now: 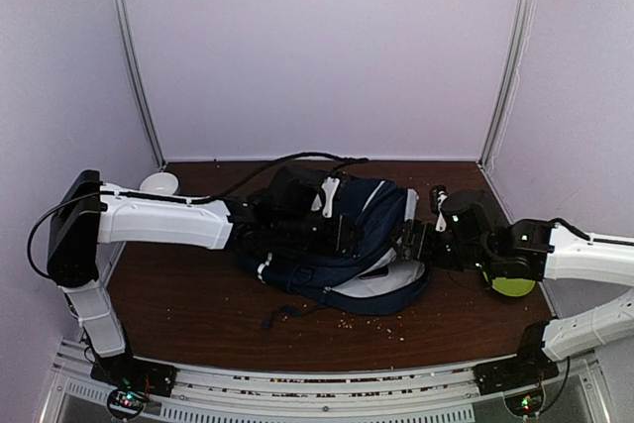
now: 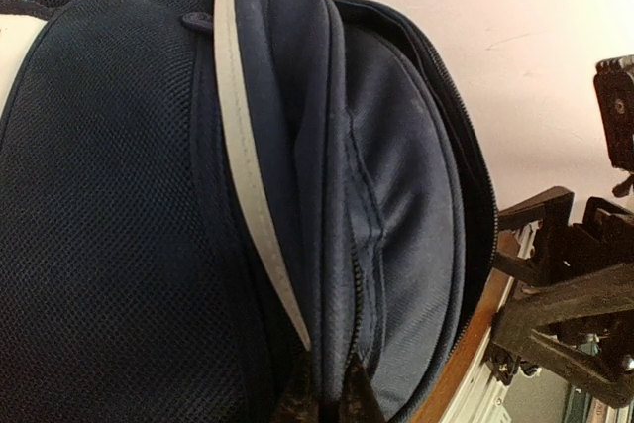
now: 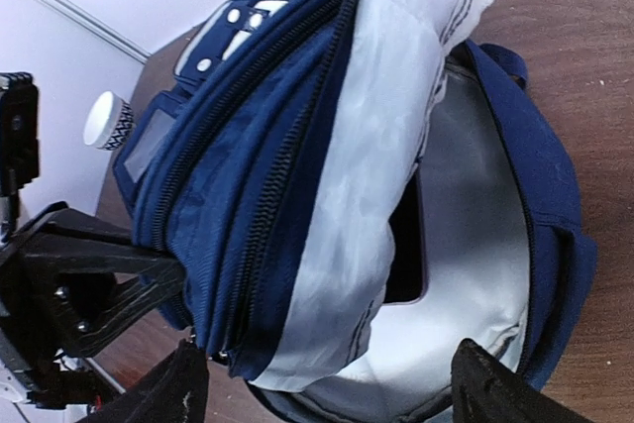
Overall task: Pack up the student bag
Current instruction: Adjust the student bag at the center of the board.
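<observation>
The student bag (image 1: 337, 235) lies on its side in the middle of the tabletop (image 1: 198, 304), with its main mouth facing right. The mouth gapes, the pale grey lining is turned outward over the rim, and the cavity looks roomy. A dark, flat object shows inside, and the deeper part is in shadow.

The left gripper (image 2: 332, 408) has come in from the left across the top of the bag. Its fingers are pressed together, and the wrist view suggests they pinch a fold of navy fabric by the zip. The right gripper (image 3: 337, 383) sits just in front of the mouth with its fingers (image 3: 183, 388) spread wide and nothing between them.

My reading is that the bag is being held open and the loading is early or partway. Whatever remains must be put in and the zip closed.

A white cup (image 1: 158, 183) stands at the far left corner, well apart from the bag. A lime-green object (image 1: 512, 286) sits beside the right arm. Crumbs (image 1: 376, 319) are scattered on the near side.

Room is tight. The far edge and both side walls are close, and the two arms nearly meet over the bag. The bare tabletop nearest the bases gives the most open space.
</observation>
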Available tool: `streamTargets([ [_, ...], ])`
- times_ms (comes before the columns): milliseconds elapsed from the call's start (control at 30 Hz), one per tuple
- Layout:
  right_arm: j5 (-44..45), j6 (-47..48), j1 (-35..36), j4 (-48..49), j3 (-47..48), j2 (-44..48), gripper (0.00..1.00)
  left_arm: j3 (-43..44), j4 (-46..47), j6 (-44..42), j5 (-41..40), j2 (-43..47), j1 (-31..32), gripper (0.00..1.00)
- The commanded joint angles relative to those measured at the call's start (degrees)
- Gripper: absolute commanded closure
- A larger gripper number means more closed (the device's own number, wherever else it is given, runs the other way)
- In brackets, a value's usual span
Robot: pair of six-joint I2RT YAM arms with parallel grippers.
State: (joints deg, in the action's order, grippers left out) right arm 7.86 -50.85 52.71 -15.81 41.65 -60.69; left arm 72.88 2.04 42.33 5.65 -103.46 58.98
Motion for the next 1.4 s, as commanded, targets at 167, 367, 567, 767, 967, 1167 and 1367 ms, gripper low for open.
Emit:
streamTargets([
  [167,4.5,-3.9,0.3,-7.9,3.5,-4.7,0.22,4.8,10.5,0.1,0.1,-4.1,0.4,1.0],
  [367,4.1,-5.0,-0.2,-8.2,3.8,-7.7,0.25,5.5,12.1,0.5,1.6,-6.4,1.3,1.0],
  [567,3.5,-6.6,-1.0,-8.5,0.6,-8.0,0.42,4.6,12.0,0.1,0.4,-5.5,1.5,1.0],
  [767,4.4,-7.8,-1.8,-8.7,-4.7,-3.2,0.62,4.0,11.4,-0.8,-0.9,-4.2,1.3,1.0],
  [967,3.1,-6.4,-4.2,-3.9,-5.3,-2.9,0.74,4.4,12.0,-0.3,1.3,-3.9,1.6,1.0],
  [1167,2.0,-4.7,-5.4,-2.1,-1.9,-6.8,0.85,3.8,12.8,0.7,2.1,-3.4,2.0,1.0],
  [1367,2.1,-3.5,-6.3,1.4,-2.3,-7.3,1.0,2.2,12.9,0.8,1.6,-0.7,2.0,1.0],
])
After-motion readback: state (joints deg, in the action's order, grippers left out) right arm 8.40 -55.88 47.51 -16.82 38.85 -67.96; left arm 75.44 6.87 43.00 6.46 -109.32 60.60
